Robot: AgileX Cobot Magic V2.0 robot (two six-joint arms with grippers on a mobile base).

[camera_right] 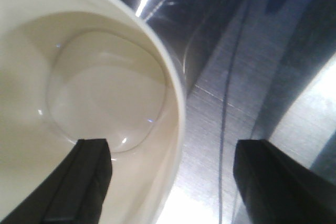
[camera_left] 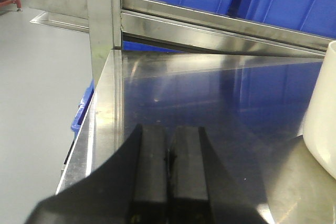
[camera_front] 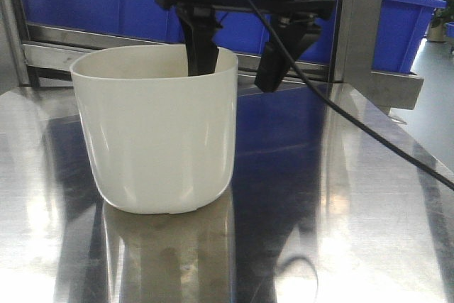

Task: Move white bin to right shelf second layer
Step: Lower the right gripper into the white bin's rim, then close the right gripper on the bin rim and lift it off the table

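The table [camera_front: 355,211] has a polished steel top, bright as a mirror, with fine brush lines and broad blue reflections across its far half. Its left edge is folded down into a rounded lip, and at the far left corner it meets an upright steel post [camera_left: 102,19]. Grey floor [camera_left: 37,77] lies below that edge. Only the white bin [camera_front: 156,133] stands on the top, upright and empty, left of the middle, with its pale reflection under its base.
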